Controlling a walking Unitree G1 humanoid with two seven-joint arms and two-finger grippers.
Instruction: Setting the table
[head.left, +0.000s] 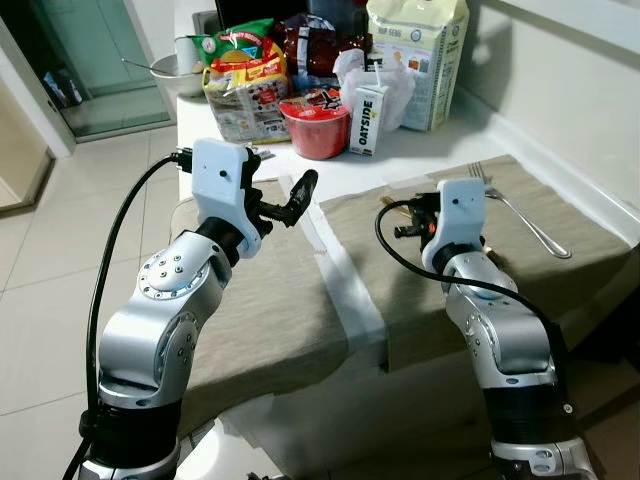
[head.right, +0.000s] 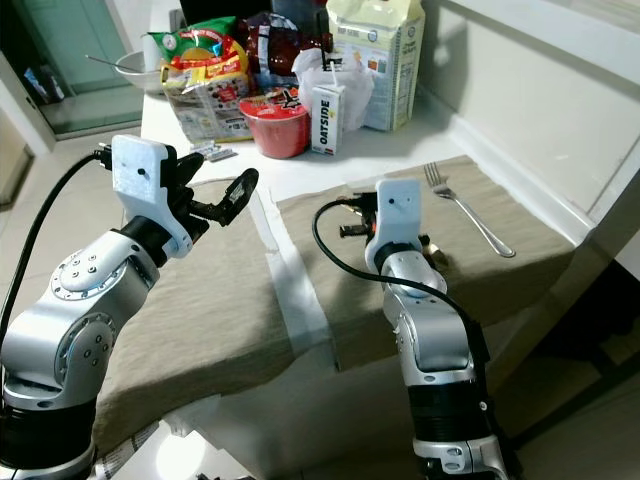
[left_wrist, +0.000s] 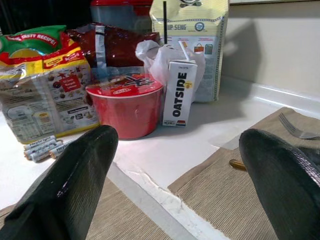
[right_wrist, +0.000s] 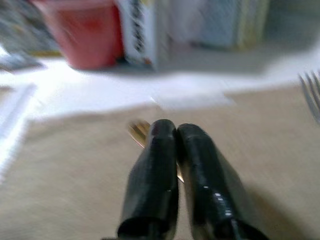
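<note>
Two beige placemats lie side by side on the table, the left one (head.left: 270, 300) and the right one (head.left: 520, 270). A silver fork (head.left: 530, 225) rests on the right mat's far right side. My right gripper (right_wrist: 175, 131) hovers low over the right mat, shut on nothing, above a thin gold utensil (right_wrist: 137, 131) whose end sticks out past the fingertips. The same gold end (left_wrist: 237, 164) lies on the mat. My left gripper (head.left: 285, 200) is raised above the left mat's far edge, open, with nothing between its fingers.
Behind the mats stand a red noodle cup (head.left: 315, 125), an Oatside carton (head.left: 363, 120), snack bags (head.left: 240, 75) and a tall yellow bag (head.left: 420, 50). A white strip (head.left: 345, 280) runs between the mats. A white bowl (head.left: 165, 70) sits at the back left; tiled floor lies left.
</note>
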